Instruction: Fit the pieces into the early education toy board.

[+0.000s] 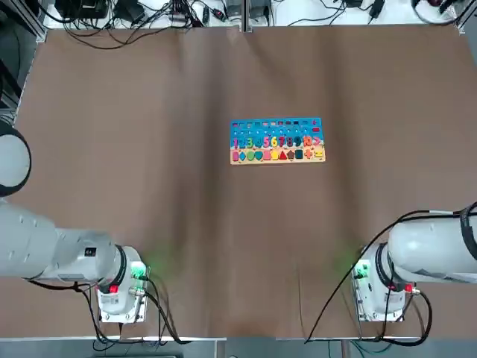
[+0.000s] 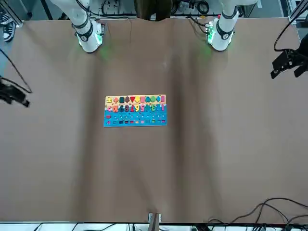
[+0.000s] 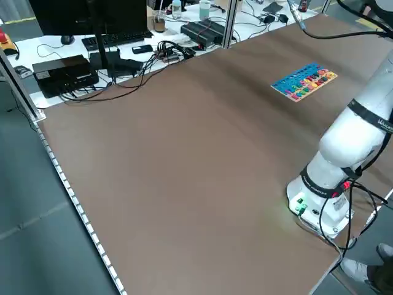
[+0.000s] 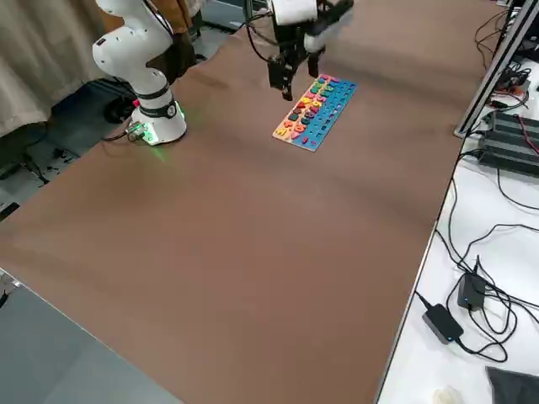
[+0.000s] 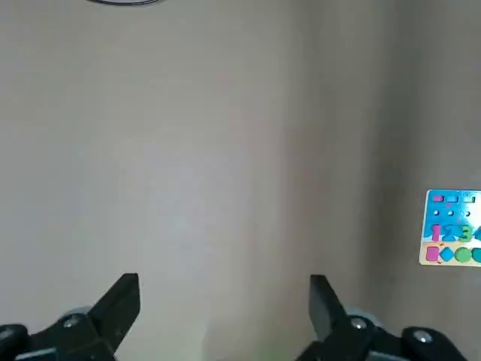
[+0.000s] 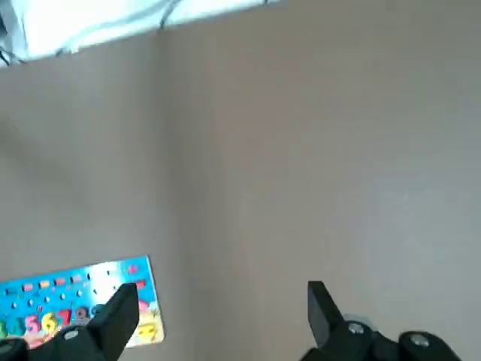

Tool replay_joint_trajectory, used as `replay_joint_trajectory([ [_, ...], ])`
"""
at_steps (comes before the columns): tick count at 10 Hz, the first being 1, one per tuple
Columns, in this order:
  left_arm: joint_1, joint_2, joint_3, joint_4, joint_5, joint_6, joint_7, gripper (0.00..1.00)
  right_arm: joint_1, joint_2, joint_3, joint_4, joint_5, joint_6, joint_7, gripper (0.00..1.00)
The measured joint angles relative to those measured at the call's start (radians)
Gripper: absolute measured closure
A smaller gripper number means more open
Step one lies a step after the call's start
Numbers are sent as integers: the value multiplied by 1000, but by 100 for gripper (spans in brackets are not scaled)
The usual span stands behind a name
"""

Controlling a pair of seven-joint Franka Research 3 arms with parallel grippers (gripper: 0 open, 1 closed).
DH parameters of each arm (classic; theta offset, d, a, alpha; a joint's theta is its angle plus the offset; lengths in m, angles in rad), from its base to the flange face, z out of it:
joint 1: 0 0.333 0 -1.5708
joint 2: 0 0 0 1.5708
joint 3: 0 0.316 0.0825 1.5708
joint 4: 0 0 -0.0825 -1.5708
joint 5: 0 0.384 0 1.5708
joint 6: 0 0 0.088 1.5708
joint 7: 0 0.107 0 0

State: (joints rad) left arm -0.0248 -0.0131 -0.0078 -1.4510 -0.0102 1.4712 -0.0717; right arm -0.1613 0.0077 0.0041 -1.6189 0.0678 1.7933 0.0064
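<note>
Judging from the board [image 1: 276, 140], which sits flat in the middle of the brown table [image 1: 149, 186] with its numeral row and shape row looking filled and no loose pieces visible on the cloth around it, the main risk is that a seated piece is only resting proud of its recess, so a later nudge from an arm could tip it out or slide the light board across the smooth surface; the pieces are too small here to tell whether every one sits flush. On the left, the left gripper [image 5: 224, 301] hangs above bare table near its own base, fingers spread wide, holding nothing and touching nothing. Farther right, the right gripper [image 6: 223, 308] is likewise spread wide and empty, raised in the air with the board's corner beside one fingertip [image 6: 120, 304] in its wrist view, well clear of the surface.
</note>
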Motion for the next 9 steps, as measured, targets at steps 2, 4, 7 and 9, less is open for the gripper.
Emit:
replay_joint_trajectory([
  [2, 0, 0, 0, 0, 0, 0, 0, 0, 7, 1, 13, 57, -14, -26, 0, 1],
  [4, 0, 0, 1, 0, 0, 0, 0, 0, 15, 9, 18, 58, -19, -43, 0, 1],
  [7, 0, 0, 1, 0, 0, 0, 0, 0, 50, 25, 20, 58, -86, -43, 0, 1],
  [9, 0, 0, 1, 0, 0, 0, 0, 0, 64, 31, 20, 58, -94, -42, 1, 1],
])
